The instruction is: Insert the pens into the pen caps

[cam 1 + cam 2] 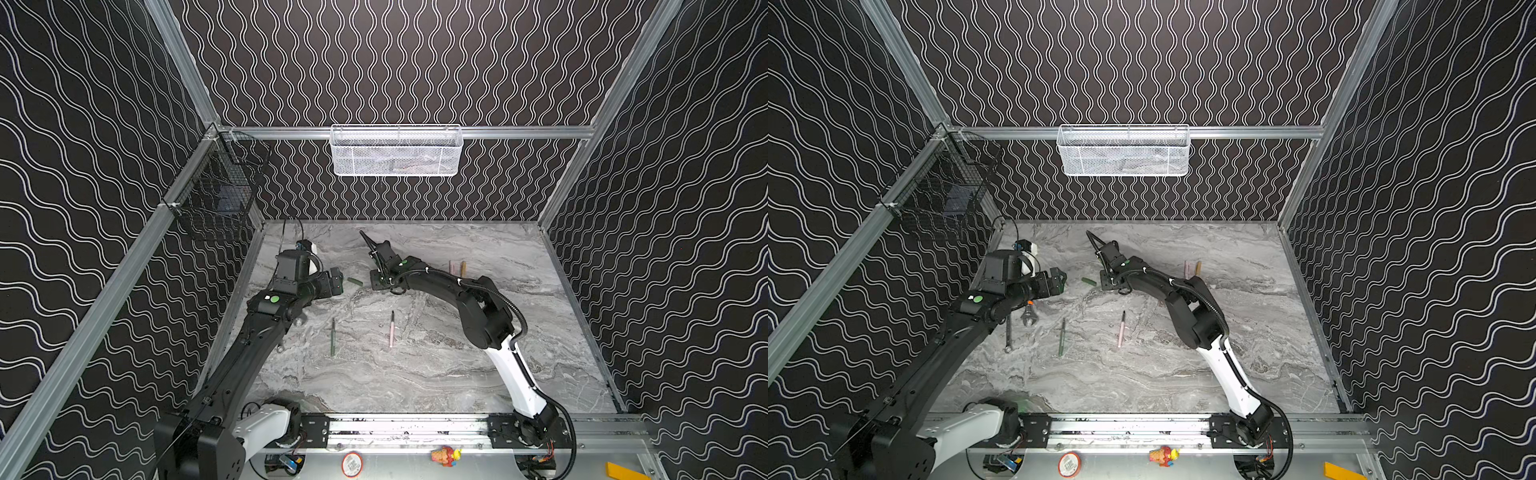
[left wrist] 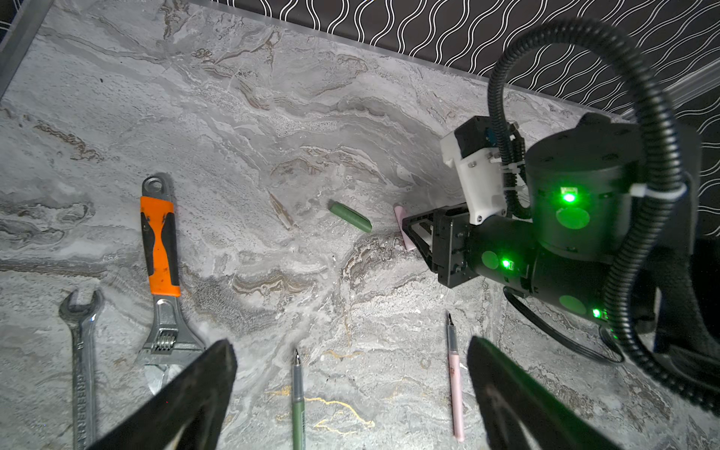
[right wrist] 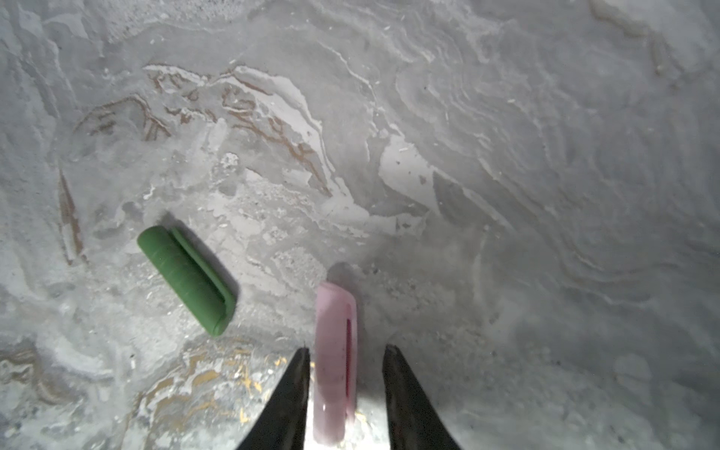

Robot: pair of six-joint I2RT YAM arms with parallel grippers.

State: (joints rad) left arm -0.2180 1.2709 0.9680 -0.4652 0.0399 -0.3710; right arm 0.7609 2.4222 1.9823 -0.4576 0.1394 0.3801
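Note:
My right gripper (image 3: 346, 350) is down at the table, its jaws open a little around a pale pink pen cap (image 3: 335, 358). A narrow gap shows on each side of that cap, which is blurred. A dark green pen cap (image 3: 187, 278) lies just beside it on the marble; it is also in both top views (image 1: 355, 281) (image 1: 1088, 281). My left gripper (image 2: 350, 346) hovers wide open and empty over a green pen (image 2: 298, 401) and a pink pen (image 2: 455, 385), both uncapped. In a top view the green pen (image 1: 333, 337) and pink pen (image 1: 391, 330) lie mid-table.
An orange-handled adjustable wrench (image 2: 159, 249) and a steel spanner (image 2: 82, 350) lie at the left. A pink piece (image 1: 451, 267) and a tan piece (image 1: 462, 268) sit side by side at the back right. A white basket (image 1: 395, 151) and a black basket (image 1: 220, 195) hang on the walls.

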